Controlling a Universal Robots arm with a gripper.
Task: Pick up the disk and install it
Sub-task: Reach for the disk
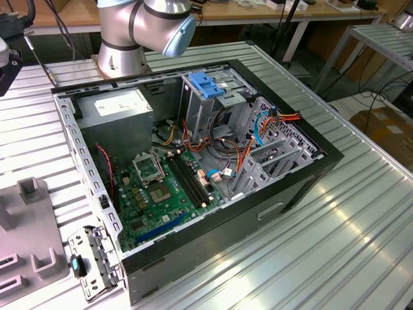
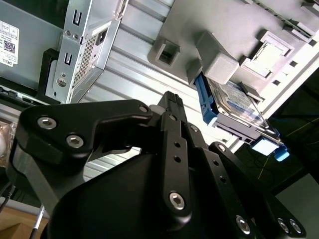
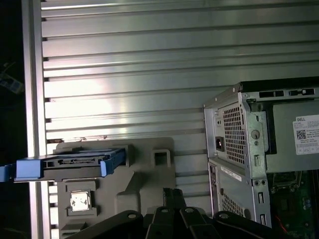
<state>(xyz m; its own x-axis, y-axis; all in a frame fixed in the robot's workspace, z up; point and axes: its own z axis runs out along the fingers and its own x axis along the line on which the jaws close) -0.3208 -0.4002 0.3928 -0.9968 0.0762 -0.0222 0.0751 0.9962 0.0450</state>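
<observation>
**Ana:** Start with the exterior view. Why does the computer case (image 1: 290,187) lie on its side on the surface (image 1: 335,258)?

**Me:** I judge it's so the open side faces up. That way the drive cage (image 1: 216,113) under the blue latch (image 1: 205,84) can be reached from above. The power supply (image 1: 119,110) sits toward the exterior view's left of the cage. The grey fixture (image 1: 32,248) stands outside the case, further to that view's left. My arm (image 1: 145,29) rises beyond the case.

**Ana:** And the second wrist view?

**Me:** My pincer (image 2: 172,97) is in the foreground, jaws together and clamped on nothing. Past it, the disk (image 2: 234,99) stands on edge in the fixture. It leans against a grey block (image 2: 217,62), and one blue rail (image 2: 204,99) is turned my way. I think it's propped like that so both flat faces stay free for a grip. I'm well apart from it.

**Ana:** The first wrist view?

**Me:** There the disk shows edge-on, held off the surface by the fixture, with a rail along each side. One end reaches out past the fixture. The case's perforated rear panel (image 3: 234,134) stands on the other side of me, so I hang over the fixture's near end, between the disk and the case, holding nothing
</observation>
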